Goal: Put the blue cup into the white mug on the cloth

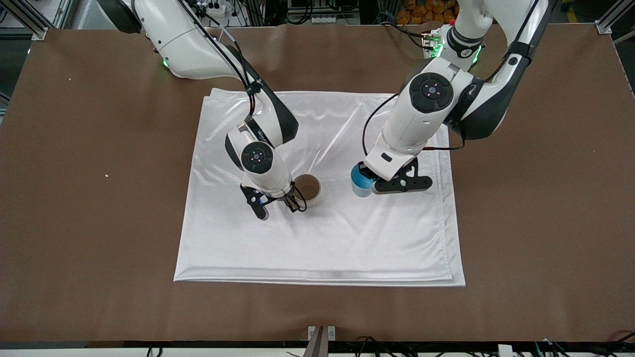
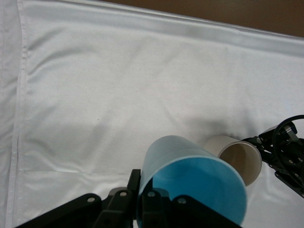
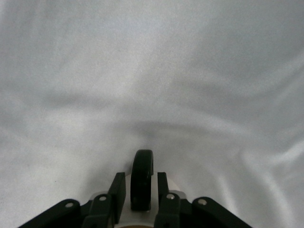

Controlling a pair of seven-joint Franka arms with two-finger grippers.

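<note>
The white mug [image 1: 308, 190] stands upright on the white cloth [image 1: 322, 243]. My right gripper [image 1: 278, 204] is down beside it, and its fingers straddle the mug's black handle [image 3: 141, 175] with a thin gap on each side. My left gripper [image 1: 364, 181] is shut on the wall of the blue cup [image 1: 360, 182], one finger inside and one outside. It holds the cup high over the cloth, beside the mug toward the left arm's end. In the left wrist view the cup [image 2: 194, 185] shows its open mouth, with the mug [image 2: 240, 159] just past it.
The cloth lies on a brown table [image 1: 545, 198] with a wide bare border all round. A small metal bracket [image 1: 321, 333] sits at the table's edge nearest the front camera.
</note>
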